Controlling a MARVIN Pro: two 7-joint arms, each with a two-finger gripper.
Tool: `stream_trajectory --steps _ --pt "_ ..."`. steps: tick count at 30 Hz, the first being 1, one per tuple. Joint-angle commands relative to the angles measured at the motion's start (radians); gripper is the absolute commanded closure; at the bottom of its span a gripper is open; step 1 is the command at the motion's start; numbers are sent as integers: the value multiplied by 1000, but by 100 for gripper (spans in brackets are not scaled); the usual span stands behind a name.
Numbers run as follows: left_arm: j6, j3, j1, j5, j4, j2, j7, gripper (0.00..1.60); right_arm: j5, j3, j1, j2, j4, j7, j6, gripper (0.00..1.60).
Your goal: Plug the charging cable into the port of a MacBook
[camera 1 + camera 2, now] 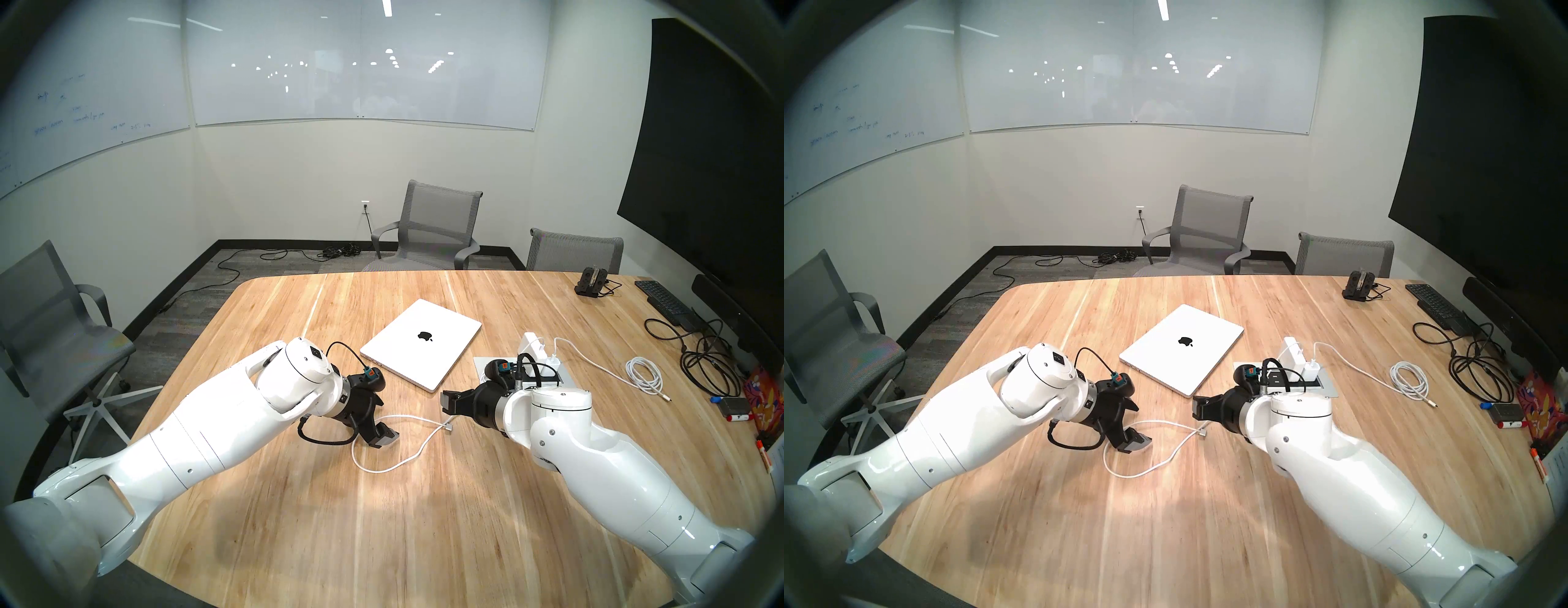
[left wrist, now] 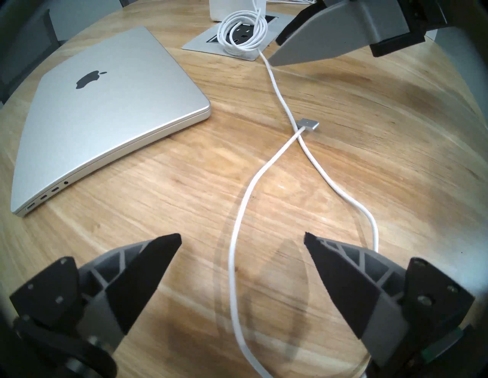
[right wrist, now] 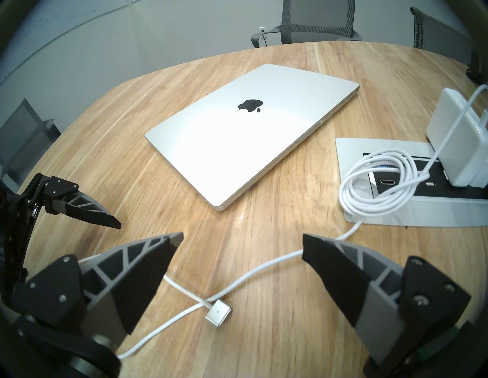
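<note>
The closed silver MacBook (image 1: pixel 420 344) lies flat mid-table, apple logo up; ports show along its side edge (image 2: pixel 50 194). The charging cable (image 1: pixel 399 465) loops on the wood between my arms, and its flat silvery plug (image 1: pixel 449 423) lies free where the cord crosses itself. It also shows in the wrist views (image 2: pixel 306 123) (image 3: pixel 218 312). My left gripper (image 2: pixel 243 237) is open and empty over the cord's loop. My right gripper (image 3: pixel 243 236) is open and empty just above the plug, not touching it.
A white charger brick (image 3: pixel 459 137) sits in a table power panel (image 3: pixel 351 147), with part of the cord bundled on it. A coiled white cable (image 1: pixel 645 378), black cables (image 1: pixel 704 365) and a keyboard (image 1: pixel 662 299) lie at the right. Chairs stand around the table.
</note>
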Motion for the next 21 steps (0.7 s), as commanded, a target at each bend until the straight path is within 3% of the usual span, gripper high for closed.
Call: stream_trajectory --steps 1,9,10,11,13,15,21 --pt "-9 -9 -24 -15 1 -42 -5 0 -1 1 6 -1 -15 0 0 0" --pt "-8 2 -35 -15 9 -49 -9 1 -1 1 6 -1 -16 0 0 0" --pt "-7 3 -36 -14 9 -50 -10 22 -1 1 6 -1 -16 0 0 0" --pt "-4 5 -36 -13 8 -50 -10 28 -1 1 6 -1 -16 0 0 0" --pt "-3 7 -36 -11 8 -51 -10 21 -1 1 6 -1 -16 0 0 0" --pt "-2 8 -37 -10 6 -51 -10 0 -1 1 6 -1 -16 0 0 0" --pt "-1 8 -33 -9 2 -49 -7 0 -1 1 6 -1 -16 0 0 0"
